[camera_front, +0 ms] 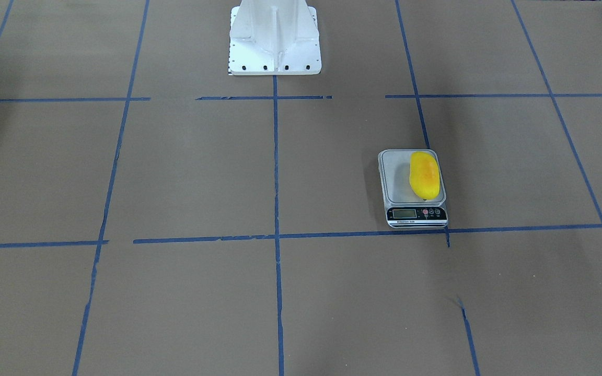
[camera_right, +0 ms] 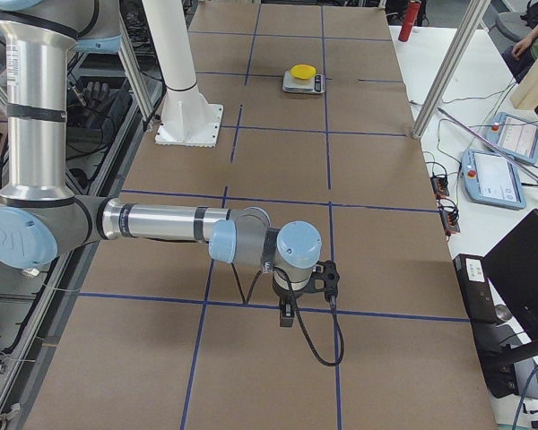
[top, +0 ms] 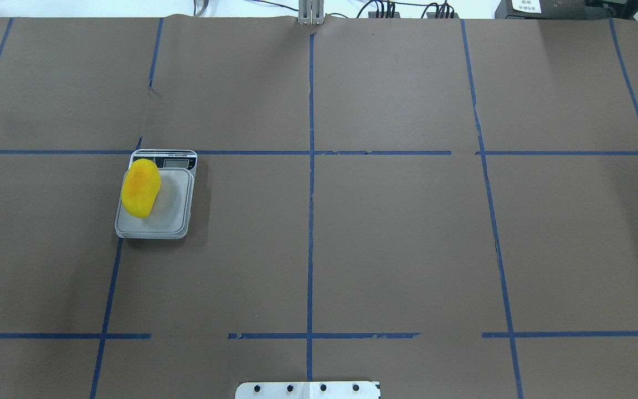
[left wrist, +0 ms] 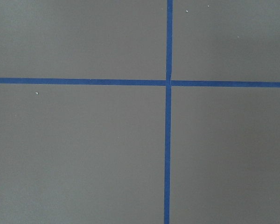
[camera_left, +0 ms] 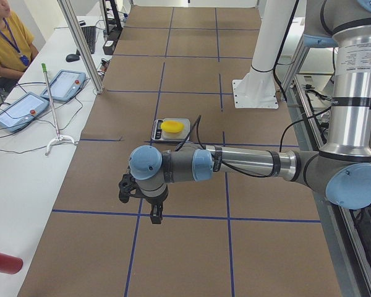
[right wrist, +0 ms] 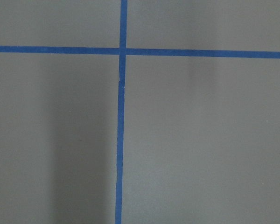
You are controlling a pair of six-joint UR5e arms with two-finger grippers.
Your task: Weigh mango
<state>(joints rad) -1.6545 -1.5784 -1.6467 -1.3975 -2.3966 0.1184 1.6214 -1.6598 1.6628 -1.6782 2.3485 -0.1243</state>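
Note:
The yellow mango [camera_front: 424, 175] with an orange blush lies on the platform of a small grey digital scale [camera_front: 397, 184], towards one edge of it. It also shows in the overhead view [top: 140, 188] on the scale [top: 174, 205], and small in both side views [camera_left: 172, 127] [camera_right: 301, 72]. My left gripper [camera_left: 154, 213] hangs over the table well away from the scale. My right gripper [camera_right: 287, 315] hangs over the table's other end. Both show only in side views, so I cannot tell if they are open or shut. The wrist views show only brown table and blue tape.
The white robot pedestal [camera_front: 275, 42] stands at the table's robot side. A side bench holds teach pendants [camera_left: 18, 111] and cables, with an operator [camera_left: 6, 43] seated there. A red bottle [camera_right: 410, 20] and a monitor [camera_right: 529, 269] stand beyond the table's far edge.

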